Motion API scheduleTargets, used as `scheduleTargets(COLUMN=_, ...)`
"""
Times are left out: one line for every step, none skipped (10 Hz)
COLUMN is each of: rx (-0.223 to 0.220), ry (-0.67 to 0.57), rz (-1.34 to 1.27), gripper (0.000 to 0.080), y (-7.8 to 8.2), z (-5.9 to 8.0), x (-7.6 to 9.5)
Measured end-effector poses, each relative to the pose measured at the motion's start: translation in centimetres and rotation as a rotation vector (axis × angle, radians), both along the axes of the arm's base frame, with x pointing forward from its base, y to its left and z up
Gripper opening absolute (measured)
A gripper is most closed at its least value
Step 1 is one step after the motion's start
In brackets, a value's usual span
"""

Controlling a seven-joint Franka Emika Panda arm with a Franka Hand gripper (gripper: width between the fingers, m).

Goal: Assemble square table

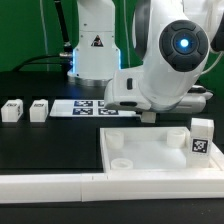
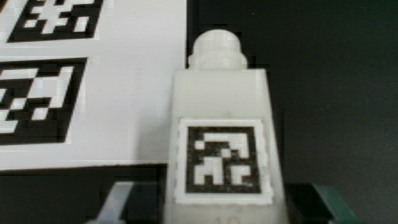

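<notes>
A white leg block with a black-white tag lies flat on the black table beside the marker board, its rounded peg pointing away from the wrist. My gripper straddles its near end. Both fingers press against the block's sides, so the gripper is closed on it. In the exterior view the white square table top lies at the front. One leg block stands upright at its right edge. Two more leg blocks rest at the left.
A long white bar-shaped wall runs along the front of the table top. The marker board lies behind the top. The arm's base stands at the back, and its big white wrist hangs over the scene's right half.
</notes>
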State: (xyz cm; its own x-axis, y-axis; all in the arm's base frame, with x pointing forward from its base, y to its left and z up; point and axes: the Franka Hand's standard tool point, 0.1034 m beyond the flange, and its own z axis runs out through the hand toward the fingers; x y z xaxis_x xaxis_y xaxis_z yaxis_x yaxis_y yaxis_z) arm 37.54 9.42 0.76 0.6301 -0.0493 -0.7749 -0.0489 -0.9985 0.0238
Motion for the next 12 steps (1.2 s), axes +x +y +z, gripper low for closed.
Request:
scheduleTargets(rx=0.000, ry=0.000, rz=-0.001, gripper=0.0290, y=0.0, z=0.0, x=0.0)
scheduleTargets(rx=0.000, ry=0.000, rz=-0.001, gripper=0.0290, y=-0.2, z=0.3, x=0.2)
scheduleTargets(rx=0.003, ry=-0.001, rz=-0.001, gripper=0.0290, y=-0.7, z=2.4, x=1.9)
scheduleTargets(rx=0.018, ry=-0.035, rz=0.000, gripper=0.0290, y=-1.4, z=3.9, x=3.6)
scheduleTargets(rx=0.030, ry=-0.066, rz=-0.010, gripper=0.0290, y=-2.0, z=5.4, x=4.7)
scheduleTargets(rx=0.037, ry=-0.087, rz=-0.021, gripper=0.0290, y=-2.4, z=7.0, x=5.3)
scheduleTargets(rx=0.040, ry=-0.121, rz=-0.026, gripper=0.0290, y=-2.4, z=7.8, x=5.9)
scheduleTargets(rx=0.039, ry=-0.197, rz=-0.026, gripper=0.0290, y=-2.4, z=7.4, x=6.4)
scheduleTargets(rx=0.039, ry=-0.271, rz=-0.026, gripper=0.0290, y=-2.3, z=7.4, x=6.5)
scheduleTargets(rx=0.038, ry=-0.331, rz=-0.026, gripper=0.0290, y=-2.5, z=7.0, x=6.8)
scheduleTargets(rx=0.030, ry=-0.454, rz=-0.020, gripper=0.0290, y=-3.1, z=5.6, x=8.3)
scheduleTargets(rx=0.038, ry=-0.519, rz=-0.010, gripper=0.0290, y=-3.4, z=6.7, x=9.9)
